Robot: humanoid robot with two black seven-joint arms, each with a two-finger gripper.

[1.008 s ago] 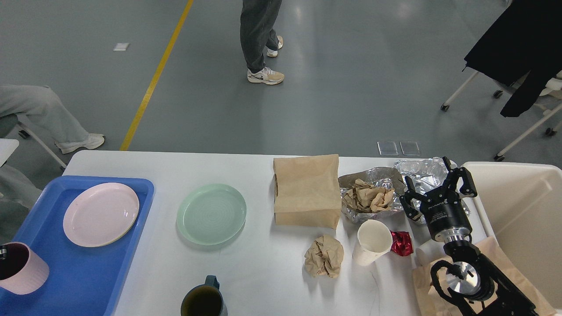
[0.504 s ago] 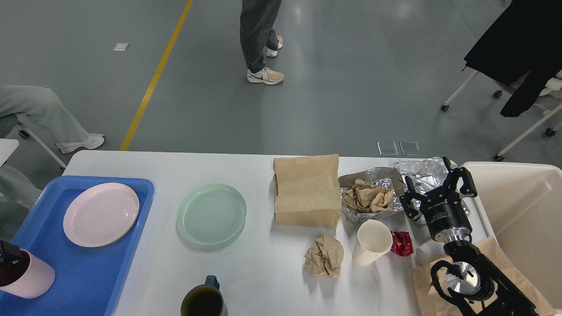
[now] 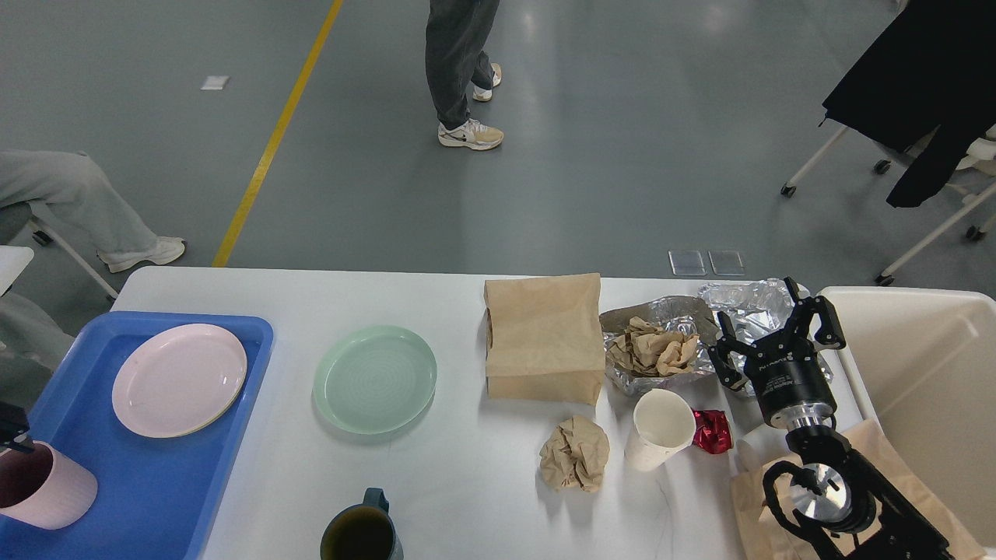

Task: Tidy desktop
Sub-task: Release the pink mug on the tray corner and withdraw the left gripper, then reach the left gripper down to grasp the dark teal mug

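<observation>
The white desktop (image 3: pixel 467 311) spans the view. On it lie a green plate (image 3: pixel 373 379), a brown paper bag (image 3: pixel 545 338), a crumpled paper ball (image 3: pixel 576 453), a white paper cup (image 3: pixel 661 428), a red wrapper (image 3: pixel 712 430) and crumpled foil holding brown paper (image 3: pixel 657 346). My right gripper (image 3: pixel 770 330) is open and empty, just above more foil (image 3: pixel 747 307) at the right. Only a dark tip of my left gripper (image 3: pixel 11 428) shows at the left edge, just above a pink cup (image 3: pixel 43 486) standing on the blue tray (image 3: pixel 156 498).
A pink plate (image 3: pixel 179 379) sits on the tray. A dark mug (image 3: pixel 362 533) stands at the front edge. A cream bin (image 3: pixel 926 373) is at the right, with brown paper (image 3: pixel 879 443) beside it under my right arm. People and chairs are beyond the table.
The pink cup has shifted slightly toward the front on the tray. The left gripper tip has risen from the cup's rim to just above it. The right arm has not moved.
</observation>
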